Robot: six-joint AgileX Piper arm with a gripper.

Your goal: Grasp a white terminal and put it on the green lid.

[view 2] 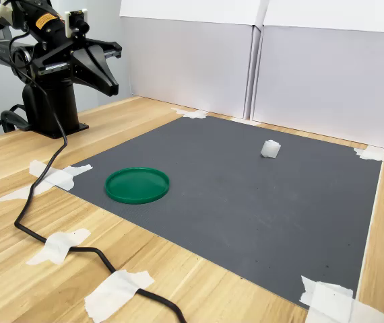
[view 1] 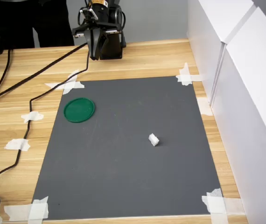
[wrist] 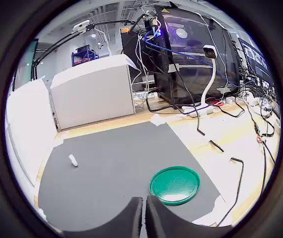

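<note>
The gripper [view 1: 94, 57] hung in the air above the back edge of the desk [view 1: 151, 58], just in front of the arm's base [view 1: 110, 46] and clear of the grey mat [view 1: 133, 158]. In the wrist view its two fingers [wrist: 131, 218] were pressed nearly together with only a thin slit between them, and nothing was held. In the second exterior view the gripper [view 2: 111, 86] also appeared pinched to a point, aimed mostly forward.

The white terminal [view 1: 153, 139] lay on the mat, a little toward the mat's right edge in the first exterior view and roughly midway between its back and front edges. It sat alone, well apart from the gripper. In the second exterior view the white terminal [view 2: 270, 149] was on the far part of the mat, near the white panels [view 2: 327, 74].

The green lid [view 1: 79, 109] lay flat near the mat's back-left corner in the first exterior view, rim up, nothing on it. In the wrist view the green lid [wrist: 175, 185] was just beside the fingertips, and the terminal [wrist: 73, 160] lay well apart from it across the mat.

Tape scraps [view 1: 185, 74] held the mat's corners. A black cable [view 1: 25, 135] ran along the desk's left edge in the first exterior view.
</note>
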